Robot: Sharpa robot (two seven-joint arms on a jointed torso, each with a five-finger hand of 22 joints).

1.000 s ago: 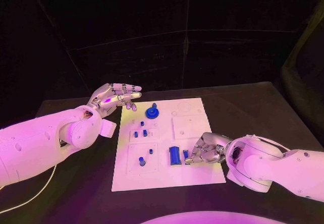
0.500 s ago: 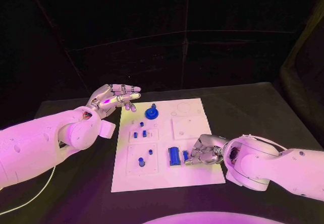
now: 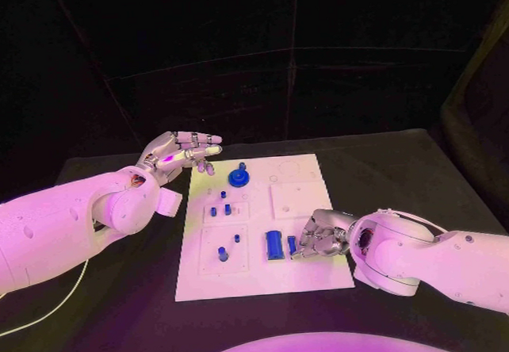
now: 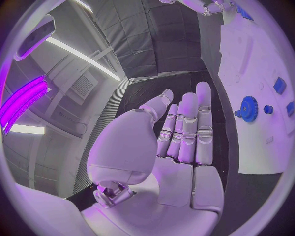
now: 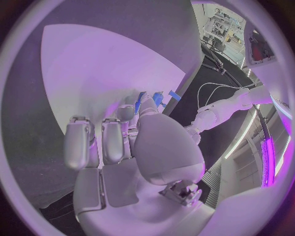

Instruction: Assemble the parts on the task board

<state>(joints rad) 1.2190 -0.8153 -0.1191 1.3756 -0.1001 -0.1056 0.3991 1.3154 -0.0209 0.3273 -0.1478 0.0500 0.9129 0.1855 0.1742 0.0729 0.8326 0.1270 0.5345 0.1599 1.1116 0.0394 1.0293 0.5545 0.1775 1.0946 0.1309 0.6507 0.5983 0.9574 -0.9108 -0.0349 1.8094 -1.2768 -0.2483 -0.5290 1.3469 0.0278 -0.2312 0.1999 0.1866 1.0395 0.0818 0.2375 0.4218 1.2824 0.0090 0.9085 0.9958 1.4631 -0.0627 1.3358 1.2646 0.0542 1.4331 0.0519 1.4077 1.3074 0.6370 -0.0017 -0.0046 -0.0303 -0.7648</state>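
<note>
The white task board (image 3: 296, 198) lies in the middle of the black table. On it stand a blue gear (image 3: 239, 177) at the far end, several small blue pegs (image 3: 219, 210) mid-board, and an upright blue block (image 3: 274, 244) near the front. A small blue part (image 3: 292, 243) stands just right of the block. My right hand (image 3: 321, 234) is over the board with its fingers curled, fingertips against that small part (image 5: 159, 98); whether they grip it is hidden. My left hand (image 3: 183, 154) hovers with its fingers apart and nothing in it, left of the gear (image 4: 249, 108).
Another blue part (image 3: 224, 253) sits in the board's front left square. The board's right side has bare square plates (image 3: 298, 199). Black table surface (image 3: 392, 177) surrounds the board, with dark curtains behind.
My right hand has barely moved. The left hand and the parts on the board have stayed put.
</note>
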